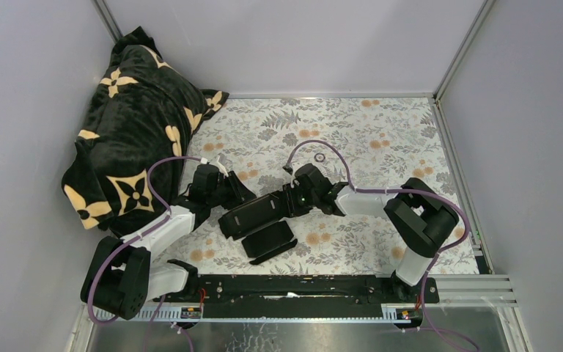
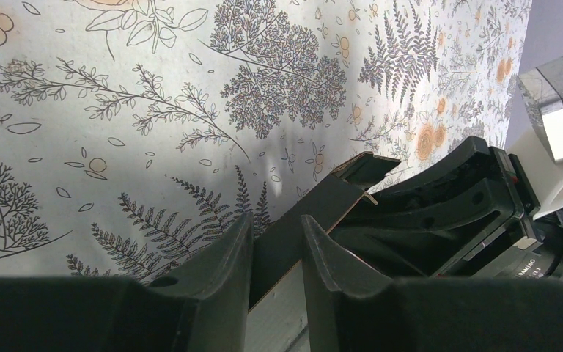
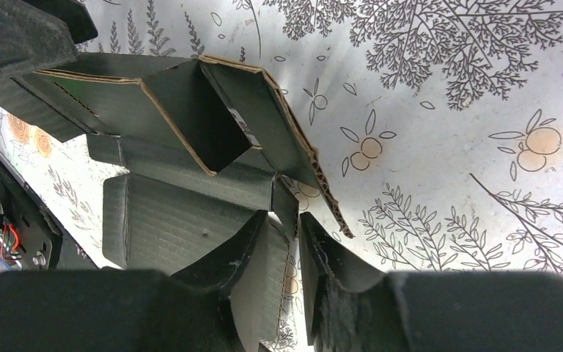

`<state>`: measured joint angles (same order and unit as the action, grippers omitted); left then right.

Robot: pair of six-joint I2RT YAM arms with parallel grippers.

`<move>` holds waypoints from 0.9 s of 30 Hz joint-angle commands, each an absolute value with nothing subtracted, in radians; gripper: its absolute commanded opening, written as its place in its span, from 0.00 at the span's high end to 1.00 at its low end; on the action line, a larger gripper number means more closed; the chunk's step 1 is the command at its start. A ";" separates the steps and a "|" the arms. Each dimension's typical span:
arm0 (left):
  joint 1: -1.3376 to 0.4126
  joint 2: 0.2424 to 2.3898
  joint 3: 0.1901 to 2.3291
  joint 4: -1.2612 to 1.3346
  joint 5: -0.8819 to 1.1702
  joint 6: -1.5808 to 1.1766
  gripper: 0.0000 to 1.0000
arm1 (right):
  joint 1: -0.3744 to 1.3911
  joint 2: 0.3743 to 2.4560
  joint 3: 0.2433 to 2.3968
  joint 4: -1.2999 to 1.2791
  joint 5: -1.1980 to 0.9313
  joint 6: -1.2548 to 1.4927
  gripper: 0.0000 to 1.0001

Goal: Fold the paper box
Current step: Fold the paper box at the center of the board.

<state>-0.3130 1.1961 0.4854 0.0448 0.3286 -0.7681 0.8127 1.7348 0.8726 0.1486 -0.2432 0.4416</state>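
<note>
The half-formed paper box (image 1: 264, 238) sits a little left of the surface's (image 1: 381, 139) middle, toward the near edge, one flap flat toward that edge. The left tool (image 2: 276, 221) pinches an upright wall. The right tool (image 3: 282, 220) flanks a flap corner; I cannot tell whether it presses. A blanket (image 1: 139, 125) crowds the far-left corner, and bare surface reaches the far and right edges.

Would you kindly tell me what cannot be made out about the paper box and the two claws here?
- Top view: paper box creases are too small to make out, black on black.
- Left wrist: the left claw and right arm hide most of the box.
- Right wrist: unclear whether the right claw grips the card wall. The claws hide part of the box.
</note>
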 commanded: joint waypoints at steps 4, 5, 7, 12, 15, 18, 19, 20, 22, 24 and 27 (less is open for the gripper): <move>-0.313 1.190 0.490 0.034 0.323 -0.759 0.65 | 0.844 1.721 0.914 0.171 -0.169 0.413 0.73; -0.313 1.189 0.488 0.034 0.322 -0.761 0.65 | 0.847 1.717 0.915 0.166 -0.151 0.408 0.73; -0.314 1.187 0.487 0.036 0.326 -0.763 0.65 | 0.854 1.707 0.920 0.150 -0.112 0.393 0.74; -0.314 1.176 0.485 0.037 0.334 -0.768 0.65 | 0.876 1.690 0.947 0.081 0.005 0.339 0.74; -0.317 1.166 0.484 0.036 0.338 -0.774 0.65 | 0.888 1.679 0.953 0.064 0.061 0.321 0.75; -0.322 1.161 0.484 0.037 0.339 -0.779 0.65 | 0.896 1.678 0.962 0.056 0.074 0.309 0.77; -0.324 1.159 0.482 0.037 0.336 -0.779 0.65 | 0.898 1.680 0.965 0.055 0.072 0.306 0.77; -0.326 1.157 0.482 0.038 0.336 -0.780 0.65 | 0.900 1.683 0.967 0.055 0.066 0.307 0.77; -0.328 1.153 0.479 0.038 0.335 -0.782 0.65 | 0.905 1.686 0.968 0.060 0.058 0.305 0.79; -0.328 1.149 0.475 0.036 0.335 -0.784 0.65 | 0.909 1.684 0.961 0.073 0.046 0.307 0.79; -0.330 1.145 0.470 0.037 0.335 -0.784 0.65 | 0.911 1.683 0.958 0.082 0.024 0.310 0.77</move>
